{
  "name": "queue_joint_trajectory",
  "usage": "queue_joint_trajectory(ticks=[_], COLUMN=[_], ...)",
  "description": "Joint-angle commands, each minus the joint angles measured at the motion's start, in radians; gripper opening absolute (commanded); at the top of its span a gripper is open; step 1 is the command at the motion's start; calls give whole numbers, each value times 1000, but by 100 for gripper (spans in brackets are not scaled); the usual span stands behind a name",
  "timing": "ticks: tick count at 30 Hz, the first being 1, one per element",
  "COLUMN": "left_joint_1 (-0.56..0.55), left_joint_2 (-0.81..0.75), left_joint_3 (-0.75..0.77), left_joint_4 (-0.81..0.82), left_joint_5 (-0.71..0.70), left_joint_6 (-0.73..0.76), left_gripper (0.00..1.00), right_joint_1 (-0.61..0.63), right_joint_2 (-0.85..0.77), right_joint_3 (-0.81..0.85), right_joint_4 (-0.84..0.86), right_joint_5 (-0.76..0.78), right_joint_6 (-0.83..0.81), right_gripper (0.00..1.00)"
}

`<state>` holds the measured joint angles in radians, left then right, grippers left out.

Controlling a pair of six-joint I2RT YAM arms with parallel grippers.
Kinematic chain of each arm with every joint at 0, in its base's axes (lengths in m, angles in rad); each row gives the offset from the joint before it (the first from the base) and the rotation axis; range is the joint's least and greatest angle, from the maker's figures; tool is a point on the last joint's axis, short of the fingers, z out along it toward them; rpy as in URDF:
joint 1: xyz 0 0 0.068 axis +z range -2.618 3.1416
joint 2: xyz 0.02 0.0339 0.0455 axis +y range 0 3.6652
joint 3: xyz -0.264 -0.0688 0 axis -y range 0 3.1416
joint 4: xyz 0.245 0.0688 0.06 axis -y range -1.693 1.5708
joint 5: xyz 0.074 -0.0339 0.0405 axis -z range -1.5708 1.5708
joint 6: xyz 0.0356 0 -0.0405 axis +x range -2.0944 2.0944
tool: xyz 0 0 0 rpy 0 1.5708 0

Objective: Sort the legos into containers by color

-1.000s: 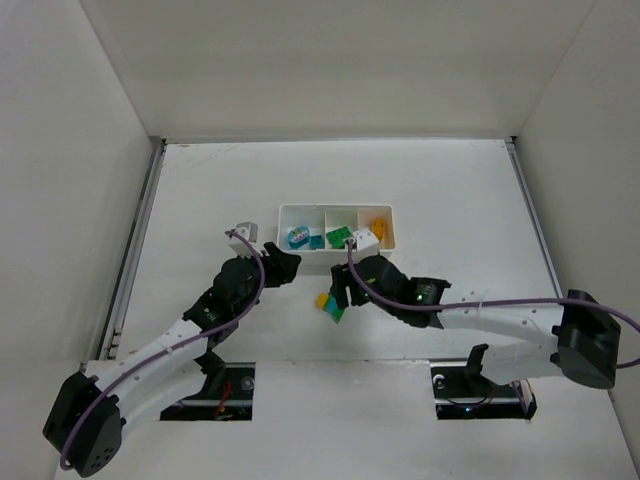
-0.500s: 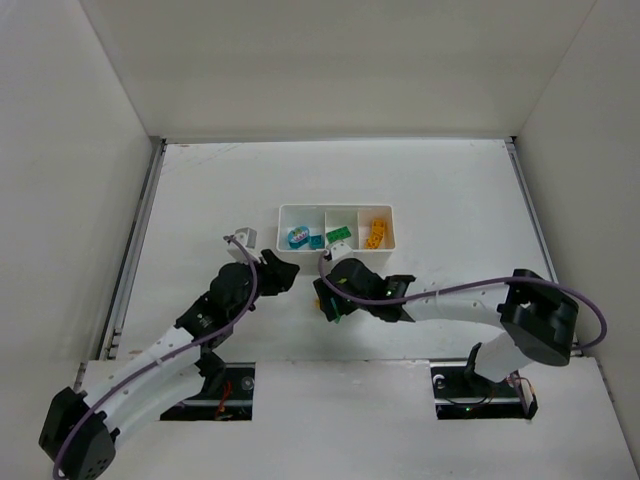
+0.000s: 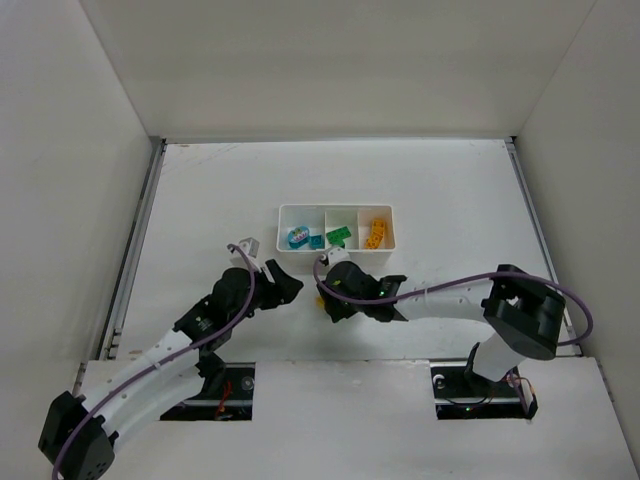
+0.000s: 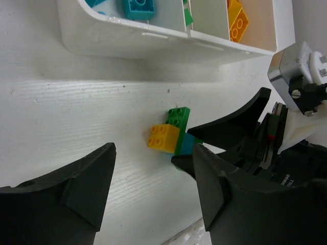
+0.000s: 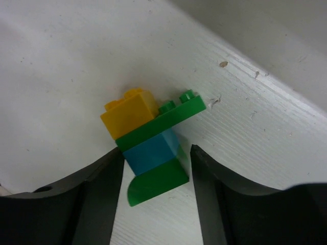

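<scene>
A stack of joined legos lies on its side on the table: yellow, a green plate, teal-blue and a rounded green brick. My right gripper straddles its blue and green end; the left finger touches it and a thin gap shows at the right finger, so it stands open. From above the stack lies just in front of the containers. My left gripper is open and empty, a little short of the stack. The tray's compartments hold teal, green and yellow-orange bricks.
The tray's near wall runs just beyond the stack. The two grippers stand close together, the right arm's black fingers and white wrist camera right beside my left fingers. White walls enclose the table on three sides.
The right gripper has swung left and down over the stack and narrowed around it. The left gripper has drifted toward the near edge and opened somewhat.
</scene>
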<state>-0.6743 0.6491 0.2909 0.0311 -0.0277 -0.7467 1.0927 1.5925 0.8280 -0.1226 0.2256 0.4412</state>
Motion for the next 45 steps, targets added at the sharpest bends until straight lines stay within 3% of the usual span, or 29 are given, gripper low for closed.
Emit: queue_joint_trajectory(ticks=[1, 8, 21, 28, 45], left_joint_1=[2, 25, 181, 186, 101], left_joint_2=[-6, 24, 40, 60, 178], left_joint_3=[-21, -53, -190, -208, -171], left_joint_4=[0, 68, 437, 509, 524], left_joint_5=[66, 182, 452, 506, 499], left_joint_6=[-45, -115, -407, -453, -401], left_gripper=[61, 69, 75, 71, 57], right_joint_1=[-6, 2, 3, -1, -3], right_joint_2=[-2, -94, -229, -221, -203], right_joint_3=[42, 19, -13, -4, 19], right_joint_4=[9, 34, 90, 100, 136], right_joint_5=[-6, -15, -207, -236, -252], right_joint_6=[2, -27, -62, -59, -53], right_gripper=[54, 48, 49, 49, 49])
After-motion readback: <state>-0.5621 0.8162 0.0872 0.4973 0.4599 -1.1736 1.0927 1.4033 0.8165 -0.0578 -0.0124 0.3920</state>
